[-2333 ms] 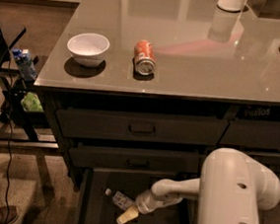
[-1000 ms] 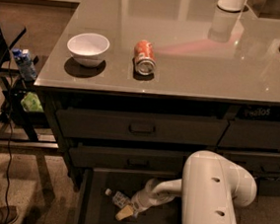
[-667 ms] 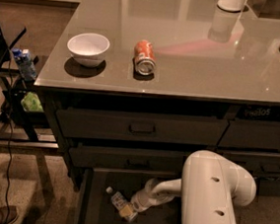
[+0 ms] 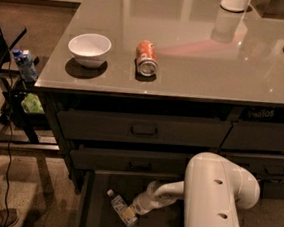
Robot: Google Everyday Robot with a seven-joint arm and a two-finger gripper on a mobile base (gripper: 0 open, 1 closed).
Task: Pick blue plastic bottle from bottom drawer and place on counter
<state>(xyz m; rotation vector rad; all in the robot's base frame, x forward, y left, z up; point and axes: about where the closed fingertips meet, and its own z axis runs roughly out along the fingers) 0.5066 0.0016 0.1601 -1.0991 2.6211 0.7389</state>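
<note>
Clear plastic bottle (image 4: 117, 202) lies flat in bottom drawer (image 4: 94, 215), white cap toward back-left. Gripper (image 4: 130, 215) sits low at its label end; cannot tell whether it grasps or is released. Best to clamp squarely across the round, slick body, then lift clear of the pale rim toward the glossy grey counter (image 4: 197, 65).

In the open bottom drawer (image 4: 95, 212), the tool (image 4: 131, 214) seems to touch the lying blue plastic bottle (image 4: 118, 203).
</note>
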